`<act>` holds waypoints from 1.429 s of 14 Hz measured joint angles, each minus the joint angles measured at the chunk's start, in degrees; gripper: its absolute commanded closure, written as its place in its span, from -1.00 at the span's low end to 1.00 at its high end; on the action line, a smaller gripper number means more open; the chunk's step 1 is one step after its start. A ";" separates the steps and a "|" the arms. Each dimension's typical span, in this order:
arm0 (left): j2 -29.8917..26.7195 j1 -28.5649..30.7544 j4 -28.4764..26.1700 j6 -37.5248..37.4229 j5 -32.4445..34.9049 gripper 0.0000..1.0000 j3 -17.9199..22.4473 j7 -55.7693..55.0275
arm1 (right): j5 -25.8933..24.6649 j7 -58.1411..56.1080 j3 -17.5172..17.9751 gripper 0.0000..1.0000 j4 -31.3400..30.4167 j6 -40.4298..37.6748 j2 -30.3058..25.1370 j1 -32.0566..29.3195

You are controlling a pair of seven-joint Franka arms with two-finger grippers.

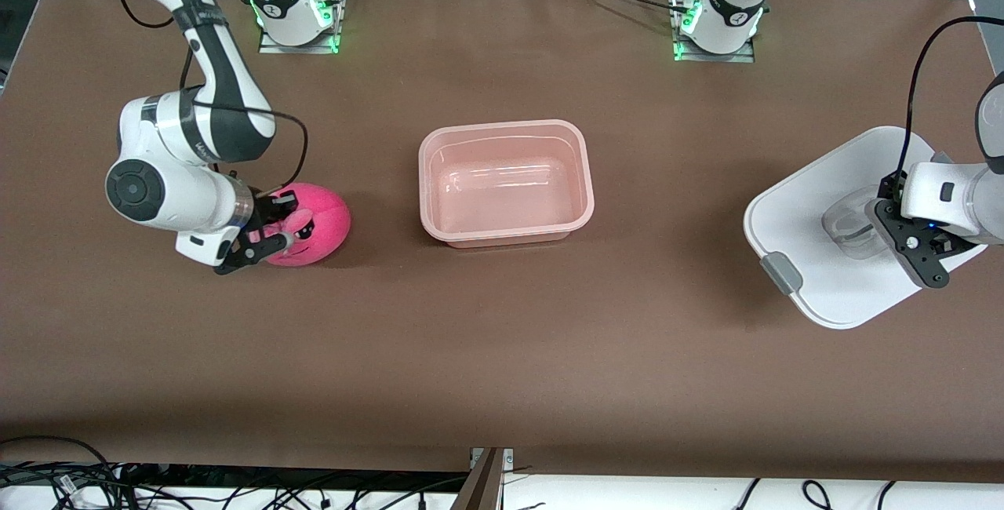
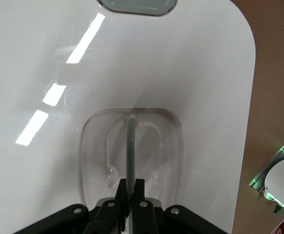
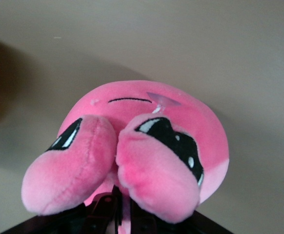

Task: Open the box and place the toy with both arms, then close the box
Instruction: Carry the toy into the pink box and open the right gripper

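From the front I'm seeing the open box (image 1: 506, 184) sitting mid-surface (image 1: 502, 353) between both arms, while the left wrist view is showing my left pincer (image 2: 131, 187) clamping the lid (image 2: 181, 73) handle (image 2: 131, 146), and the right wrist view my right pincer (image 3: 120, 207) pinching the toy (image 3: 147, 141).

Open pink box (image 1: 506, 184) mid-table; lid (image 1: 831, 235), toy (image 1: 310, 224) apparently gripped at either end.

Right end effector (image 1: 263, 239) clamped, left end effector (image 2: 130, 192) pinched closed, both arms raised
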 measured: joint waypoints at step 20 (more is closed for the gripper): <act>0.00 0.01 0.00 -0.03 0.00 1.00 -0.07 0.01 | -16.57 -20.74 4.87 1.00 21.20 -8.53 5.18 31.21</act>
